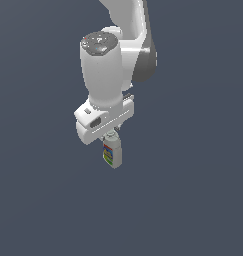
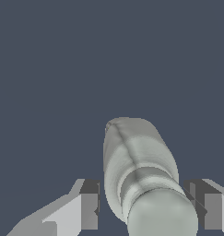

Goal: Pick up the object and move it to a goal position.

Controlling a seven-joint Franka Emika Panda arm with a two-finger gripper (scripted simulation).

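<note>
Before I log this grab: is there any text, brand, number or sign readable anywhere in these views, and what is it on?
No readable text in either view.
Bottle label: red, blue, green and yellow bands in the exterior view, too small and blurred to read.
Bottle in the wrist view: only the plain pale side and cap show, no print.
Arm and tool: no legible markings.

A: What was hidden in the exterior view?
B: The gripper [image 1: 109,136] fingers sat behind the hand, which also covered the bottle [image 1: 112,152] cap.
A: And the wrist view?
B: The picture's edge cut off both fingers [image 2: 89,209] and the cap; the label faced away.
</note>
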